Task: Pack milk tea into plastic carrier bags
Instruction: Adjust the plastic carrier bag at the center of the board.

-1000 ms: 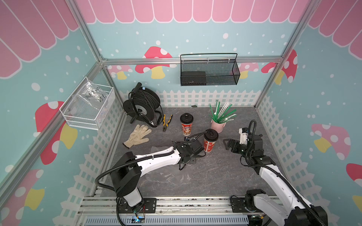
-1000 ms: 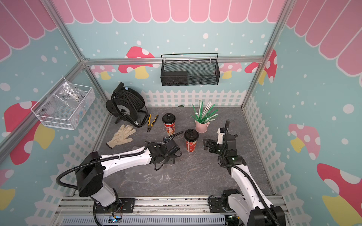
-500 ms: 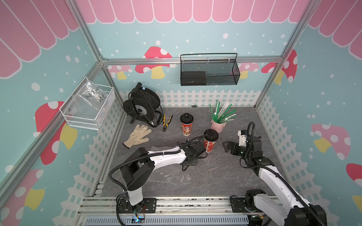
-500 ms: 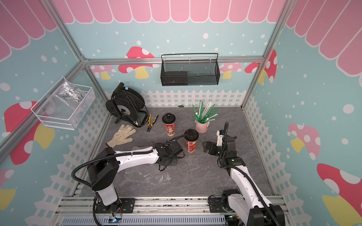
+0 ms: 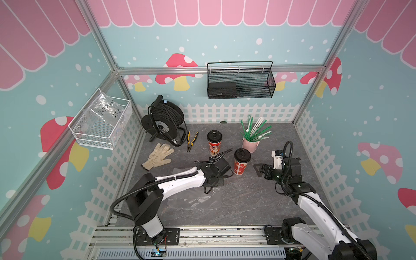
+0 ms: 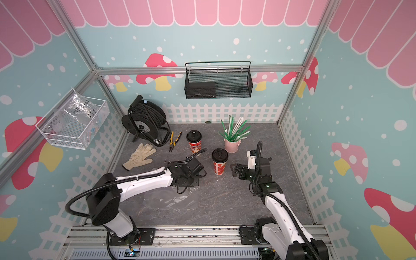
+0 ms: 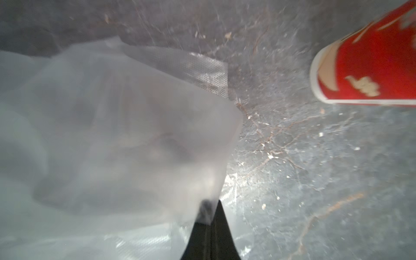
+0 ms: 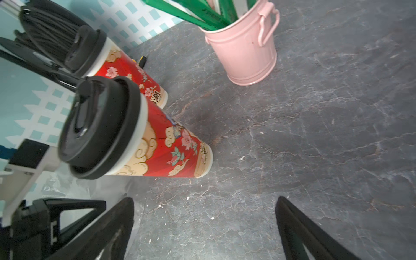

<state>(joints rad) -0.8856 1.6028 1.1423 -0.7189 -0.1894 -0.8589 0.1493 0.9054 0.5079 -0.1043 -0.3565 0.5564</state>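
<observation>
plastic bag (image 5: 193,200), clear and crinkly, lies flat on the grey table (image 5: 247,202) at the front. my left gripper (image 7: 210,221) is pinched tight on one edge of it. my right gripper (image 8: 204,225) is spread wide with nothing in it, near the red cup (image 5: 241,162) but not touching. the white and red cup (image 5: 214,144) stands further back. both cups are upright.
</observation>
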